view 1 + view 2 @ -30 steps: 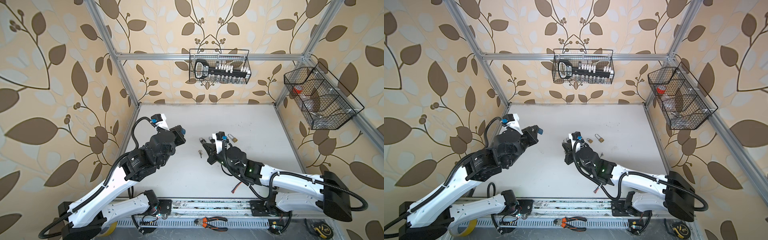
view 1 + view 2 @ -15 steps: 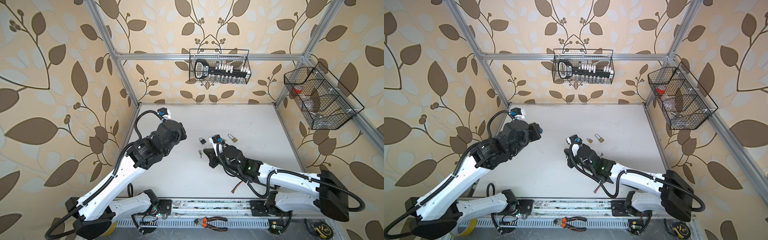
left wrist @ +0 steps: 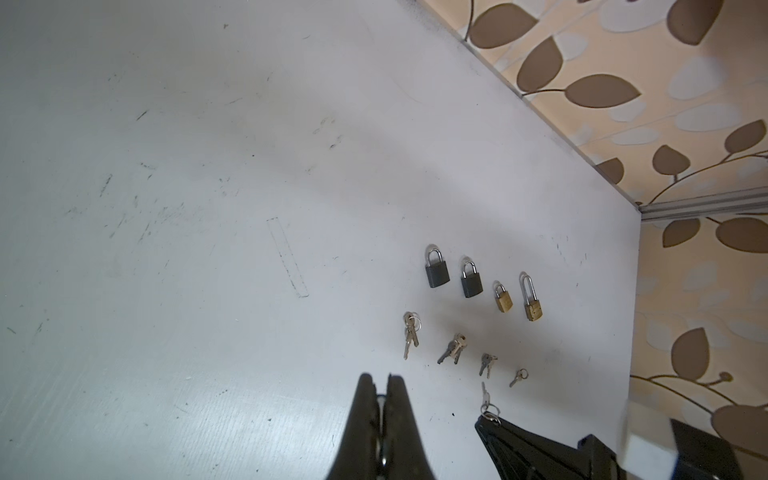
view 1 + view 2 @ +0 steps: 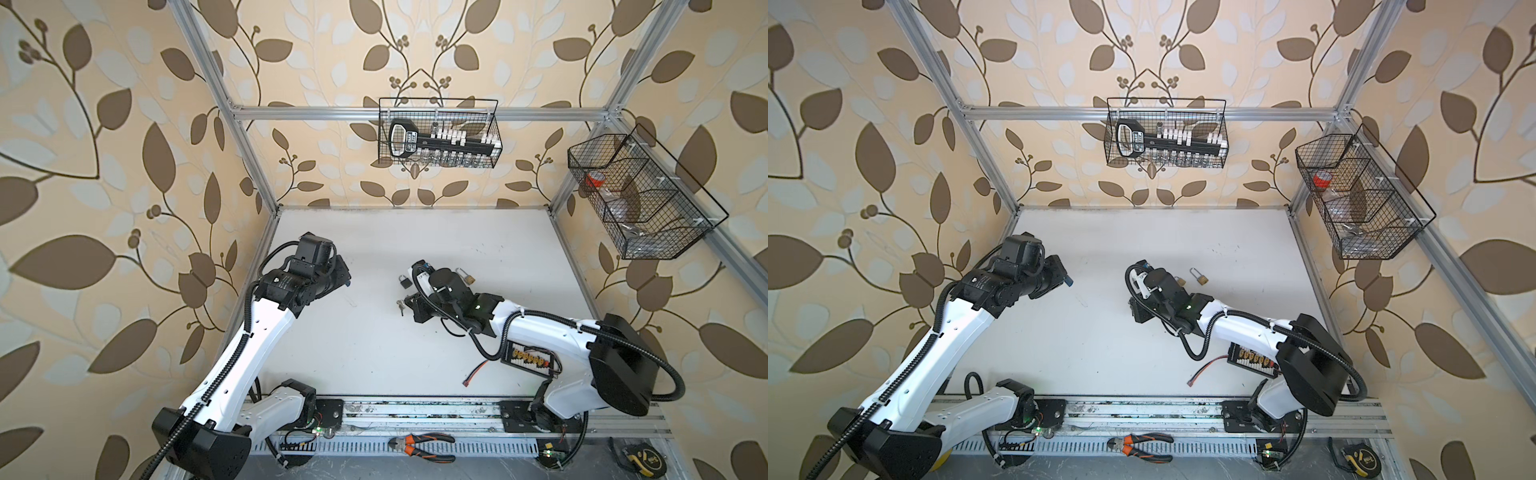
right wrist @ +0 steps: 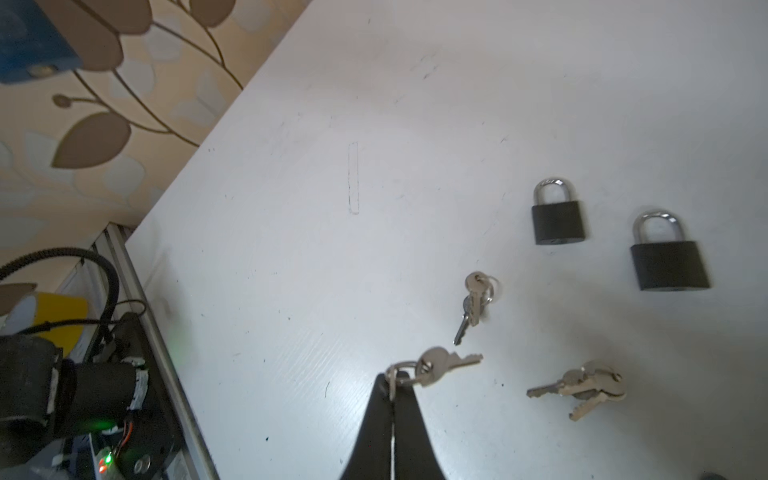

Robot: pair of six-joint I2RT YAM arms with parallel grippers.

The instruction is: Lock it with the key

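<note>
Key ring (image 5: 400, 373) in right claw (image 5: 392, 384), padlocks (image 5: 557, 224) around, arm (image 4: 536, 328) apparently over two.

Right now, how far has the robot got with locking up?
Done: the right gripper is shut on one key ring with its key. In hand: that grip, and a blue padlock in the left gripper. Left: the other four padlocks lie free on the table, no key in any.

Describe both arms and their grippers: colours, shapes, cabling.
The left arm and right arm share white shell links, black joint housings and black ribbed conduit alongside. The left gripper and right gripper each end in two slim, tapered black fingers. A green light glows near the right wrist.
</note>
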